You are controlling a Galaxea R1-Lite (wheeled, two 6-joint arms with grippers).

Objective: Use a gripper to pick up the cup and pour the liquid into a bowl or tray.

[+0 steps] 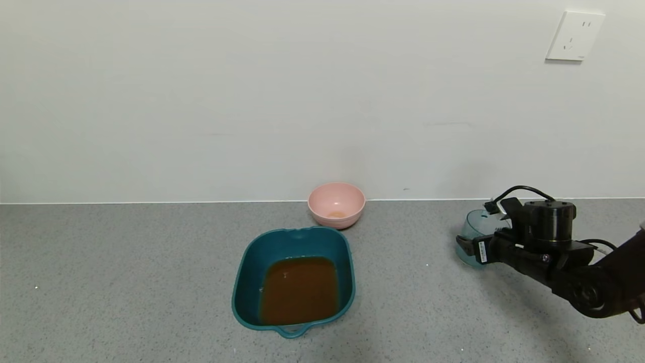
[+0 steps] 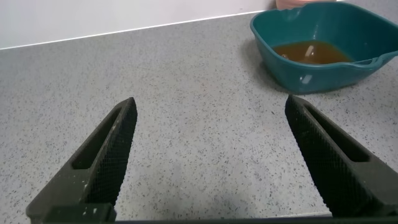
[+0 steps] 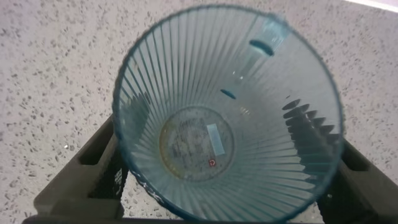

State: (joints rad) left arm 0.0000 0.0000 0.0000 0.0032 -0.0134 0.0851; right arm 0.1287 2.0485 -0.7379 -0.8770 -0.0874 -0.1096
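Observation:
My right gripper point(image 1: 475, 233) is shut on the cup point(image 1: 472, 223), a ribbed pale blue-green tumbler, held upright at or just above the counter at the far right. In the right wrist view the cup point(image 3: 227, 112) fills the frame between the two fingers point(image 3: 99, 168) of my right gripper point(image 3: 227, 155); it looks empty apart from a faint ring at its base. The teal tub point(image 1: 244, 272) sits at centre front and holds the reddish-brown liquid point(image 1: 300, 290). My left gripper point(image 2: 210, 102) is open and empty over bare counter, with the tub point(image 2: 311, 78) and liquid point(image 2: 311, 53) beyond it.
A small pink bowl point(image 1: 336, 204) stands behind the tub, against the wall. A wall socket point(image 1: 574, 36) is at upper right. The grey speckled counter point(image 1: 126, 282) stretches to the left of the tub and between the tub and the cup.

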